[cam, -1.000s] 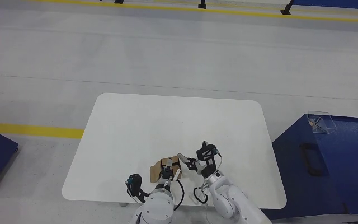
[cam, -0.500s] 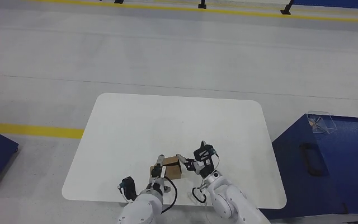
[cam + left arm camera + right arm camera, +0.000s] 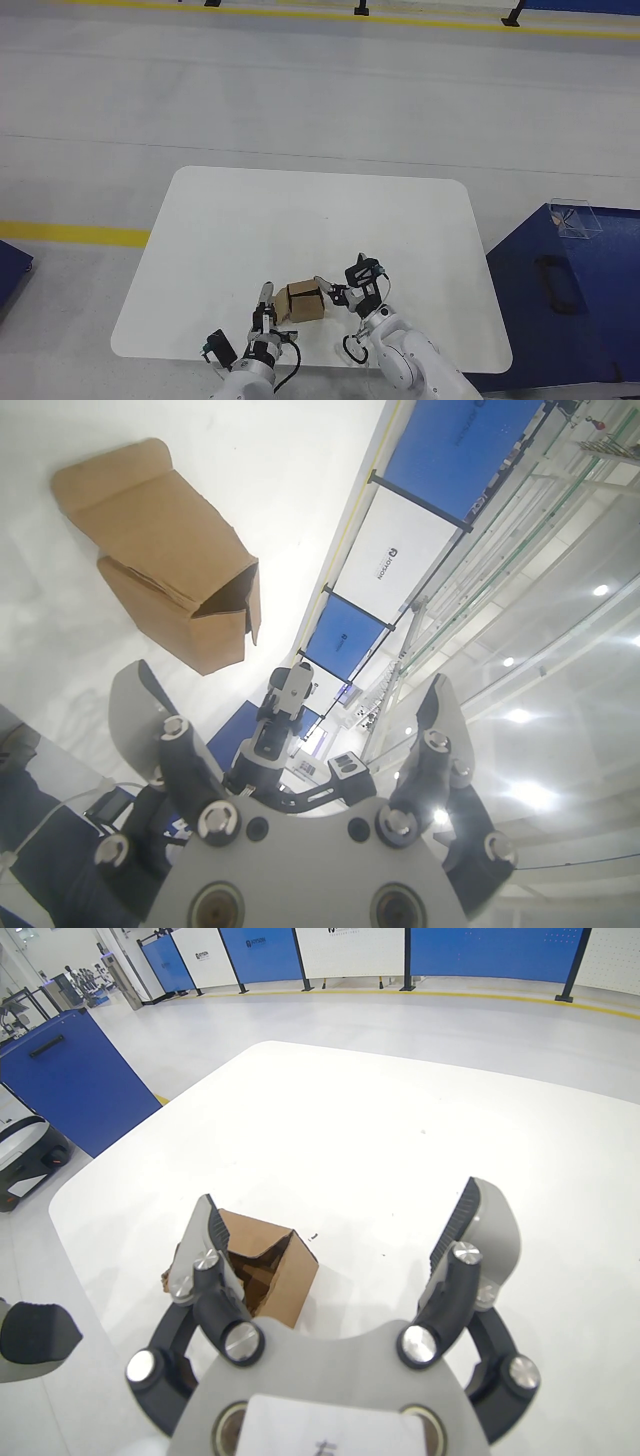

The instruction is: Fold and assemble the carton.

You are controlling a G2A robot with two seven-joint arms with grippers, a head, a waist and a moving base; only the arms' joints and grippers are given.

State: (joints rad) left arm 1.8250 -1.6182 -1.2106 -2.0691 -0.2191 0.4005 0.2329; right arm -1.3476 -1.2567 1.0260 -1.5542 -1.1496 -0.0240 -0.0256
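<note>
A small brown carton [image 3: 304,300] stands on the white table [image 3: 320,215] near its front edge, partly shaped into a box. One end is open, with loose flaps [image 3: 240,600], and its hollow inside [image 3: 260,1263] can be seen. My left gripper [image 3: 264,300] is open just left of the carton and apart from it; its fingers [image 3: 135,690] hold nothing. My right gripper [image 3: 338,285] is open close to the carton's right side. One of its fingers [image 3: 207,1228] is in front of the carton's open end, and nothing is between the two.
A blue cabinet [image 3: 570,290] stands off the table's right side with a clear plastic box [image 3: 572,216] on top. The table's front edge lies just behind both grippers. The far and middle table surface is bare white.
My left gripper stayed open and moved a little to the left. The carton kept about the same box shape. The right gripper barely moved.
</note>
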